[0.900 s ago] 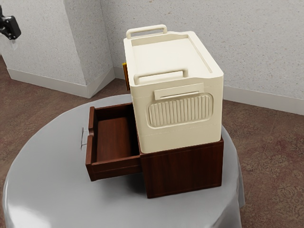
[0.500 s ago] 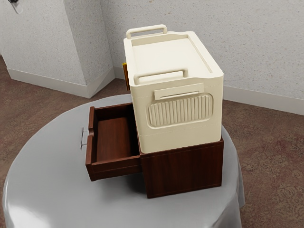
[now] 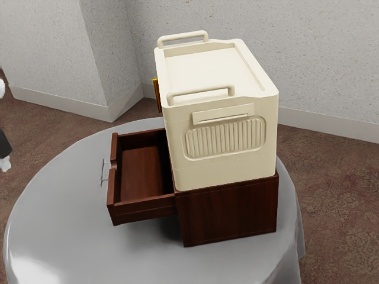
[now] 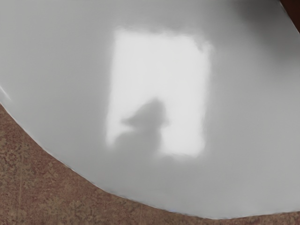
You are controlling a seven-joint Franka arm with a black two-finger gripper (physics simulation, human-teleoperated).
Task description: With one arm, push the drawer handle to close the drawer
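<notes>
The dark wooden drawer (image 3: 142, 171) stands pulled well out of its cabinet (image 3: 230, 208), toward the exterior view's left. On its front is a thin metal handle (image 3: 102, 173), with nothing touching it. A white and black part of the arm (image 3: 5, 144) cuts into the exterior view's left edge, clear of the handle by a wide gap. Below my hand in the wrist view lies the grey tabletop (image 4: 243, 131). A dark reddish-brown patch (image 4: 294, 10) fills one corner there; I cannot tell what it is.
A large cream box (image 3: 222, 139) with two top handles rests on the cabinet. Behind it, a yellow-orange item (image 3: 157, 94) peeks out. The round table's cloth (image 3: 53, 219) surrounds the cabinet, with patterned carpet (image 4: 28, 187) beyond its curved edge and walls (image 3: 41, 47) behind.
My black gripper has gone up out of the exterior view's upper left corner. A white and black arm part has come in lower at the left edge. The drawer has not moved.
</notes>
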